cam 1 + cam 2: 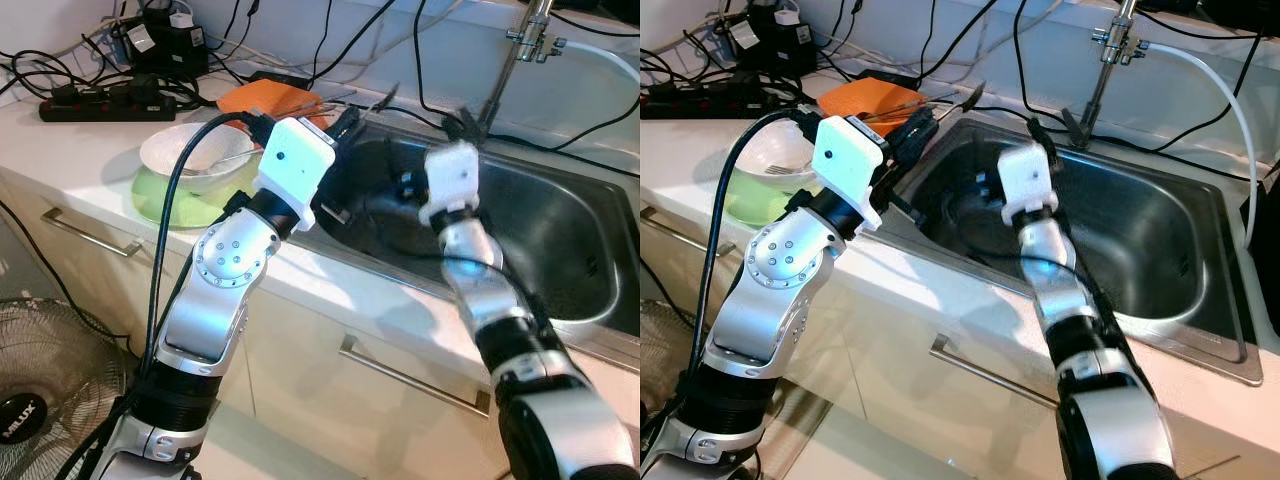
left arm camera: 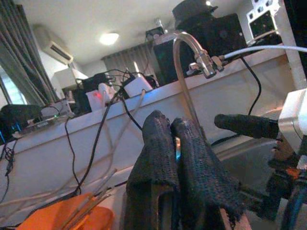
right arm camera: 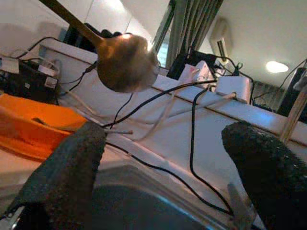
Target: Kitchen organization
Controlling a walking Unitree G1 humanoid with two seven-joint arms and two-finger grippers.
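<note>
Both silver arms are reaching over the stainless-steel sink basin (image 1: 1160, 240) set in the pale tabletop (image 1: 90, 150). The left hand (image 2: 175, 143), fingers pressed together on something thin and glinting that is hard to make out, is hovering at the sink's left rim beside the orange tray (image 1: 270, 100). The right hand (image 3: 163, 182), fingers spread wide, is hanging over the basin, its tips hidden behind the wrist housing. A metal spoon bowl (image 3: 125, 62) is showing above it, handle cut off. A white bowl (image 1: 190, 155) is sitting on a green plate (image 1: 160, 200) on the tabletop.
</note>
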